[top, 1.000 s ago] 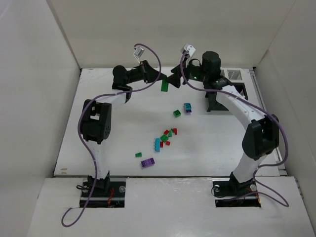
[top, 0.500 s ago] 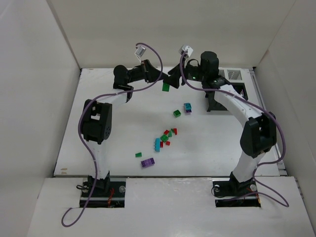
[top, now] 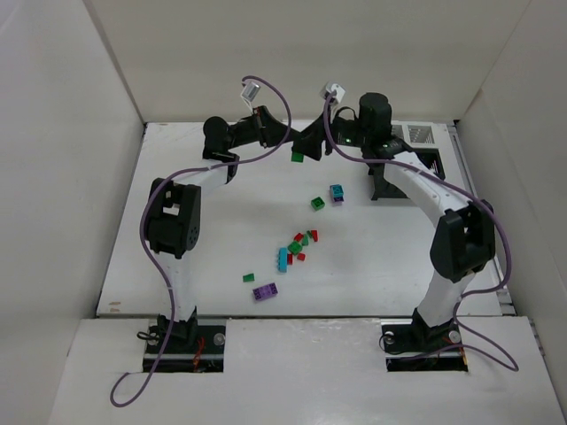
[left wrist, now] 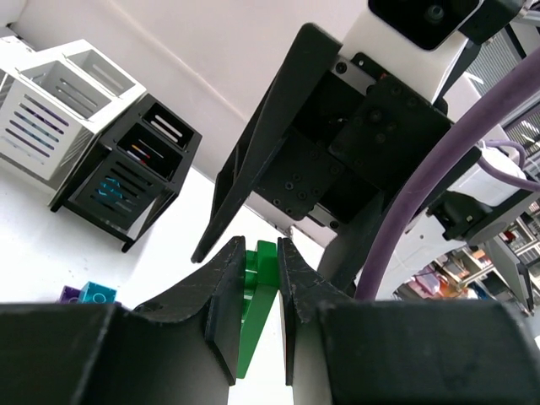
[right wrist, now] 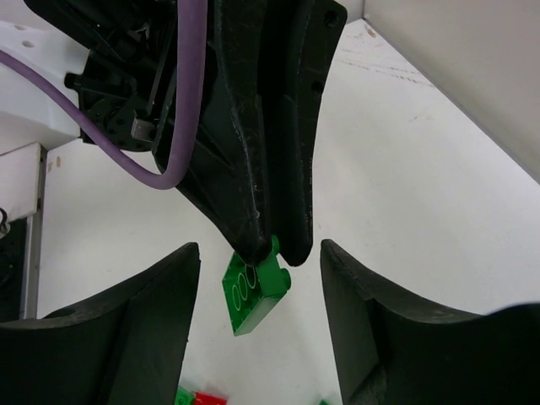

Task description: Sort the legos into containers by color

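My left gripper (top: pixel 293 144) is shut on a green lego (top: pixel 298 157) and holds it above the far middle of the table; the brick hangs down between its fingers (left wrist: pixel 257 291). My right gripper (top: pixel 314 142) is open and empty. It faces the left gripper, with one finger on each side of the held brick (right wrist: pixel 253 295), not touching it. Loose legos lie mid-table: a red, green and teal cluster (top: pixel 297 243), a purple one (top: pixel 264 290), a small green one (top: pixel 249 277), a green one (top: pixel 316 203) and a teal-purple pair (top: pixel 337 192). The containers (top: pixel 418 140) stand at the far right.
In the left wrist view the two white bins (left wrist: pixel 51 101) and two black bins (left wrist: pixel 126 177) are joined, with coloured pieces showing through the slats. White walls enclose the table on three sides. The two arms' purple cables loop above the far edge.
The right gripper has moved slightly left, closer around the left gripper's tips. The green brick has stayed in the left gripper and barely shifted.
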